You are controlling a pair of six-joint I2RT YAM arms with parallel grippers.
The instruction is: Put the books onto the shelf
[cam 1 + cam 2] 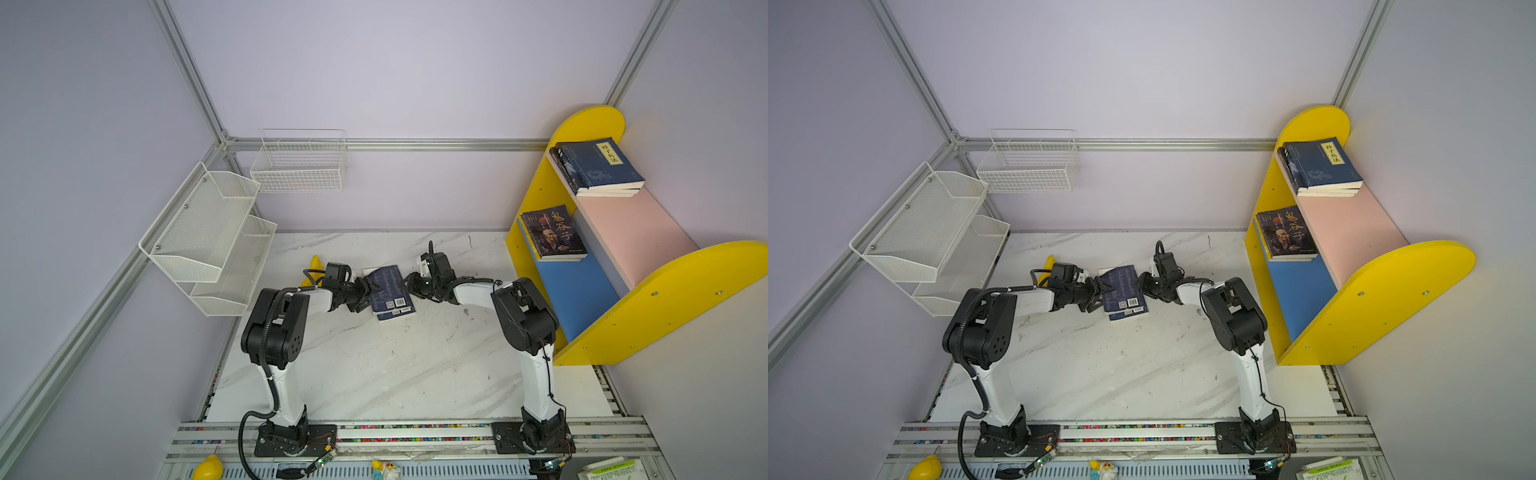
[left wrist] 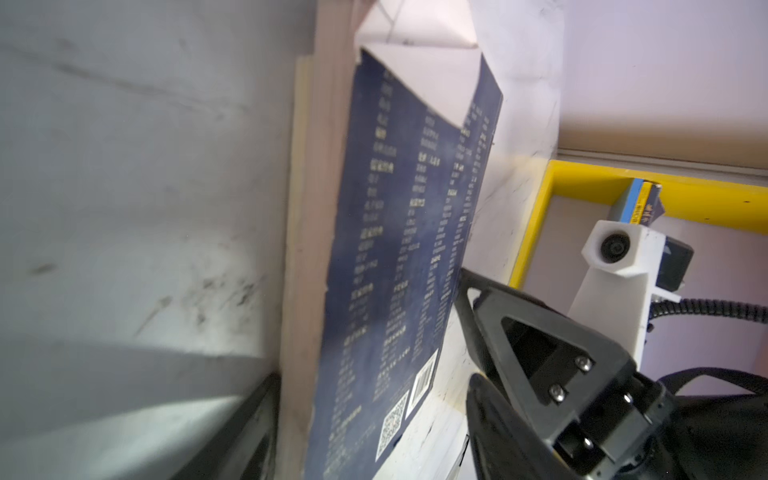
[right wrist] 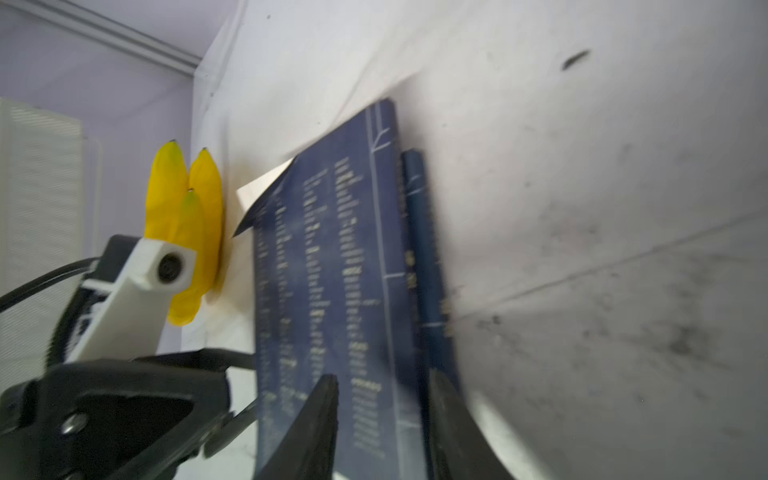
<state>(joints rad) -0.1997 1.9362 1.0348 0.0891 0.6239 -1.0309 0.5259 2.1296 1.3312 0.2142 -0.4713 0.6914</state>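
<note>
Marble tabletop: navy books lying far edge to near edge, between left gripper and right gripper. Spine toward right, nearer shelf. Cannot tell tight or loose, either one.

The navy paperback has a matt paper cover and cream page edges. The tabletop is smooth, marble-patterned and smudged with dark scuffs, while the shelf shows glossy yellow side panels and matt pink and blue boards.
</note>
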